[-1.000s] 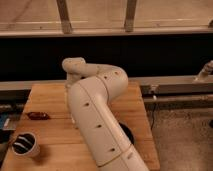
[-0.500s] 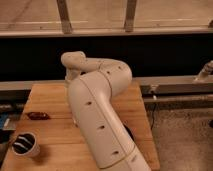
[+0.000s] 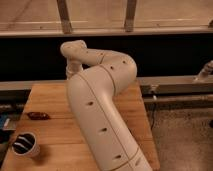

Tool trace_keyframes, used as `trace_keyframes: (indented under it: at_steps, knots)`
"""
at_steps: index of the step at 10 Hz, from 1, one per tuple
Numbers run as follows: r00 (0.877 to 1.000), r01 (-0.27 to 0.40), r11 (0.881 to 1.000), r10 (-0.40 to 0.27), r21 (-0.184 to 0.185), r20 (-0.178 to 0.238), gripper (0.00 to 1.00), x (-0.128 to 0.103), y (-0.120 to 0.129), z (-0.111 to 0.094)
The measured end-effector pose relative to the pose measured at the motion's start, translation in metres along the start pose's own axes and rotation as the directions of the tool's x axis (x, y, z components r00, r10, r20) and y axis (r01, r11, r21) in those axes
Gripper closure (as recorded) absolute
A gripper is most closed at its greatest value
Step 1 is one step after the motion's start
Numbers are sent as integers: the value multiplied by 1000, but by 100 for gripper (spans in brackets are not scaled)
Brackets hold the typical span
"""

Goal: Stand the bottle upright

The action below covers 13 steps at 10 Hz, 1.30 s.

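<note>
My white arm (image 3: 100,105) fills the middle of the camera view, rising from the bottom edge and bending back over the wooden table (image 3: 50,100). Its far joint (image 3: 74,52) sits above the table's back edge. My gripper is hidden behind the arm, somewhere over the back middle of the table. The bottle is also hidden; no pale bottle shows on the visible parts of the table.
A white cup with a dark inside (image 3: 25,145) stands at the table's front left corner. A small dark red flat packet (image 3: 37,115) lies at the left. A dark wall and a grey rail (image 3: 175,84) run behind the table. Speckled floor (image 3: 185,135) lies to the right.
The arm's far joint has risen and its elbow has swung a little to the right. The cup and the red packet have not moved.
</note>
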Motion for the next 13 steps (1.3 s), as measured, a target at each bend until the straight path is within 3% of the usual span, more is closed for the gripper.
trace_keyframes:
  at_steps: [3,6,13]
  knots:
    - [999,-12,999,10,42,48,100,-9,-10,-30]
    - [992,-15,997,5,74,127,100,-22,-13,-59]
    - [982,-49,995,33,85,185,100,-31,-36,-59]
